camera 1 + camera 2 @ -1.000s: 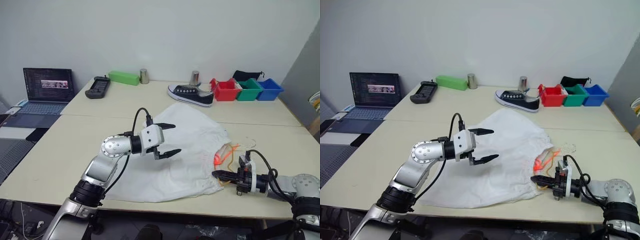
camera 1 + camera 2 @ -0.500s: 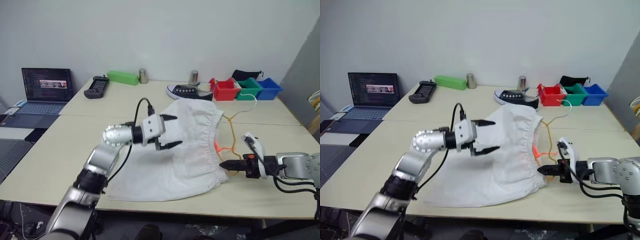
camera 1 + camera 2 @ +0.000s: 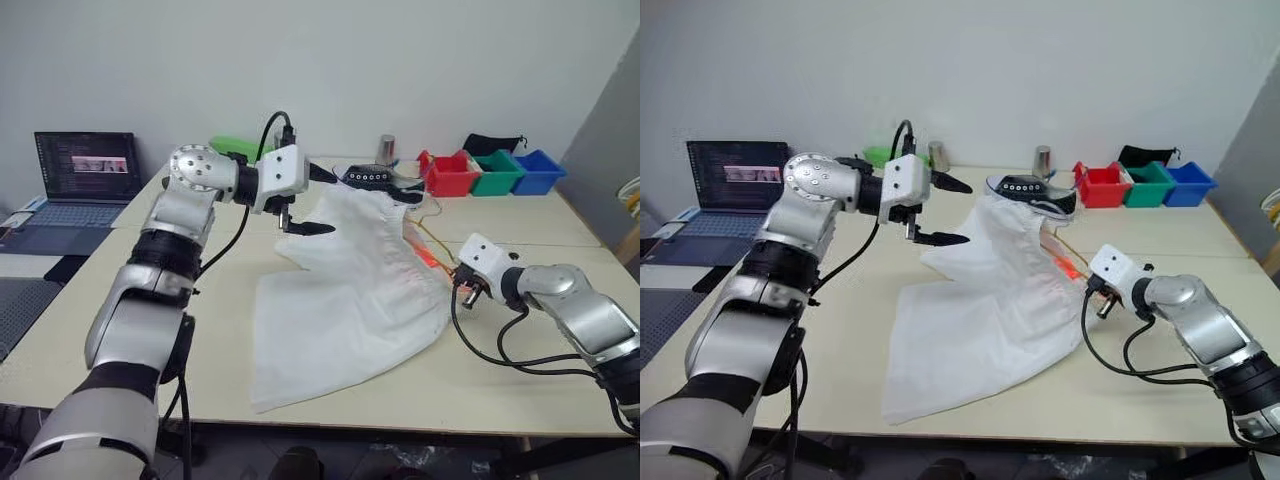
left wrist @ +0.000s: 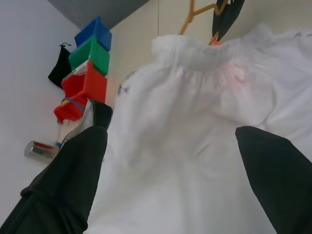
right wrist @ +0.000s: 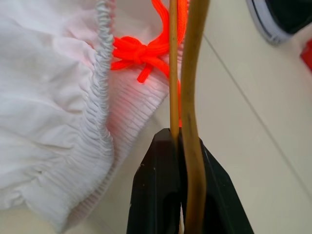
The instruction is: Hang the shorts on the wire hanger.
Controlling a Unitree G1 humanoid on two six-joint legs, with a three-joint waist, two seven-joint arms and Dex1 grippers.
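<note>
The white shorts (image 3: 350, 290) lie across the table, their gathered waistband (image 5: 100, 97) lifted on the right side. My right gripper (image 5: 178, 139) is shut on the thin yellowish wire hanger (image 5: 195, 73), right beside the waistband and its orange drawstring (image 5: 141, 51). The hanger (image 4: 195, 12) runs toward the waist opening, and fabric hides most of it. My left gripper (image 3: 312, 200) hangs open in the air just left of the shorts' raised top, nothing between its fingers (image 4: 73, 180).
A black-and-white shoe (image 3: 375, 178) lies just behind the shorts. Red (image 3: 450, 177), green (image 3: 497, 172) and blue (image 3: 540, 170) bins stand at the back right, with a metal can (image 3: 386, 149) nearby. A laptop (image 3: 75, 170) sits at far left.
My left arm rose and swung forward, gripper still open. My right gripper rolled over and rose with the hanger, lifting the waistband; the shorts now drape down from it.
</note>
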